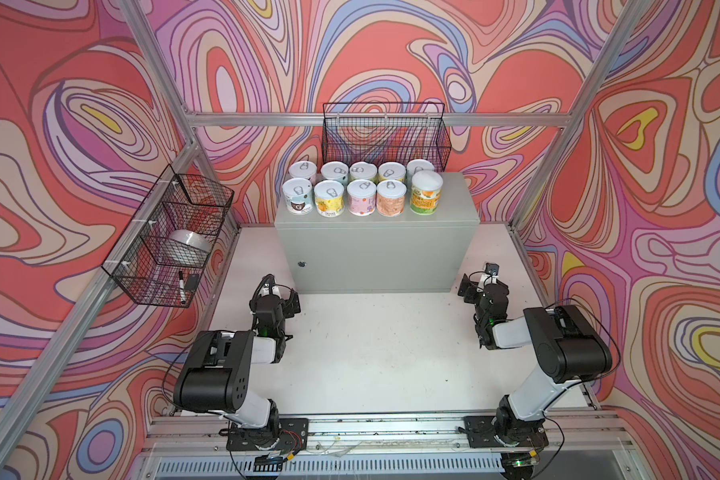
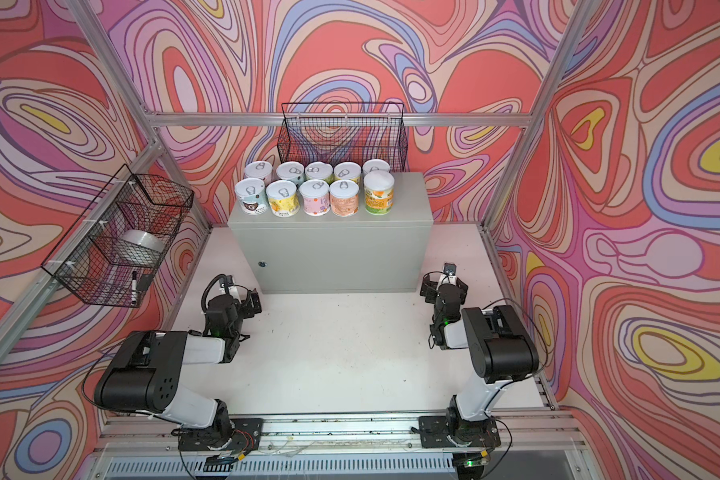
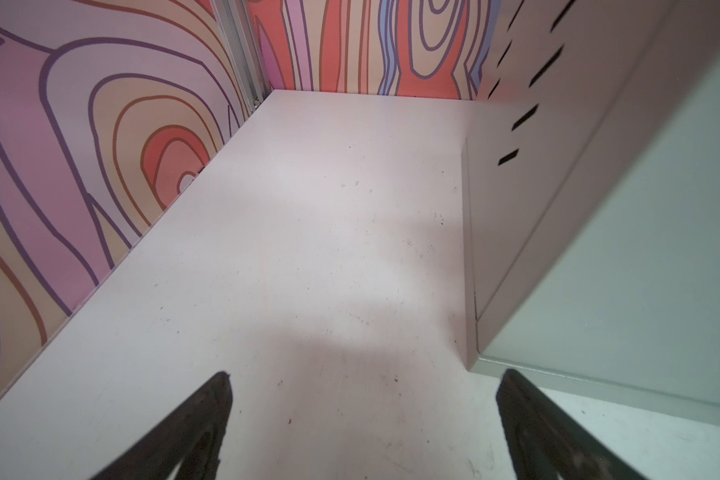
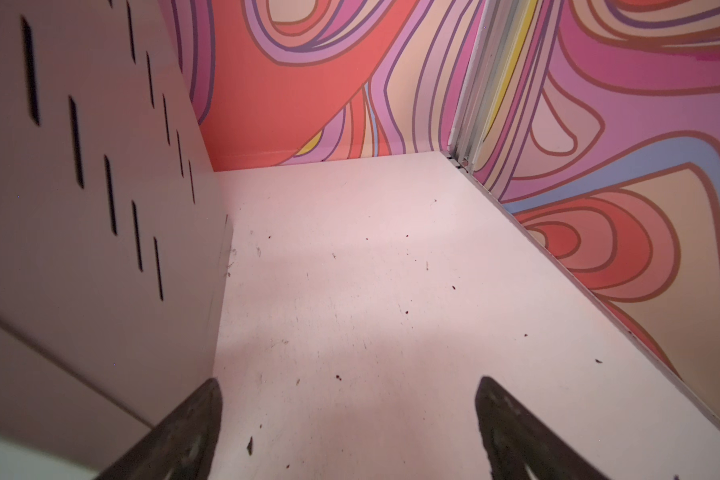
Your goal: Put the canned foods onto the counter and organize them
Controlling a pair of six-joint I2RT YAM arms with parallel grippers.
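Note:
Several canned foods [image 1: 362, 197] [image 2: 314, 197] stand upright in two neat rows across most of the counter's top. The counter [image 1: 375, 253] [image 2: 333, 253] is a light-grey metal cabinet against the back wall. The front right can [image 1: 426, 199] has a plain white cap and a green-orange label. My left gripper [image 1: 281, 296] [image 2: 242, 296] [image 3: 368, 374] hangs open and empty over the table by the counter's front left corner [image 3: 641, 249]. Open and empty too, my right gripper [image 1: 481, 283] [image 2: 443, 283] [image 4: 349, 380] sits by the counter's slotted right side [image 4: 80, 208].
A black wire basket [image 1: 385, 133] hangs on the back wall just above the cans. Another wire basket [image 1: 171, 232] on the left wall holds a round white object [image 1: 188, 245] and a marker [image 1: 181, 286]. The white tabletop [image 1: 383, 353] lies between the arms.

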